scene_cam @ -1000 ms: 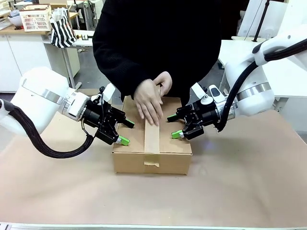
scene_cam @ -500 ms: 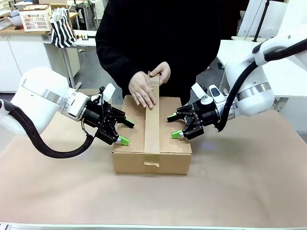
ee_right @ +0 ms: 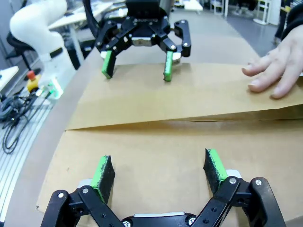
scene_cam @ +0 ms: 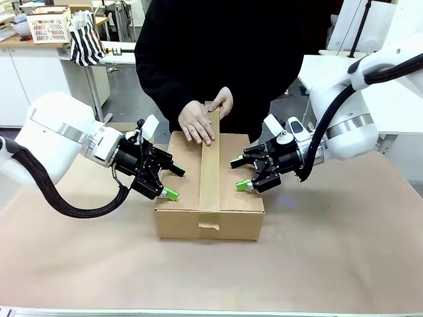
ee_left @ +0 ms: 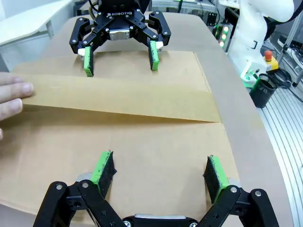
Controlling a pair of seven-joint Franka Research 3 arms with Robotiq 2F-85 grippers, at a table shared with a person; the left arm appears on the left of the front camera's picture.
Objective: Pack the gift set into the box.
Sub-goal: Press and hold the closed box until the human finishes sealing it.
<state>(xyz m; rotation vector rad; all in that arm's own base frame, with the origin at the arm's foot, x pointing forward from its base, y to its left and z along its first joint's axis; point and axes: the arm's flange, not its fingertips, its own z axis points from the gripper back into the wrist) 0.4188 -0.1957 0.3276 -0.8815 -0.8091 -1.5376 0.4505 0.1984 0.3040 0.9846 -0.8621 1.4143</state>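
Note:
The box lies shut in the middle of the table, with a strip of tan tape running along its centre seam. A person's hands press the tape at the box's far edge. My left gripper is open over the box's left flap, fingertips at the cardboard. My right gripper is open over the right flap. In the left wrist view my own gripper faces the right gripper across the tape. The right wrist view shows its gripper open too. The gift set is hidden.
Brown paper covers the table, with free room in front of the box and on both sides. A white lattice basket and a striped bag stand on a counter far back left. The person stands close against the far edge.
The person's hand has slid along the tape from the middle of the box lid to its far edge. Both grippers have stayed where they were.

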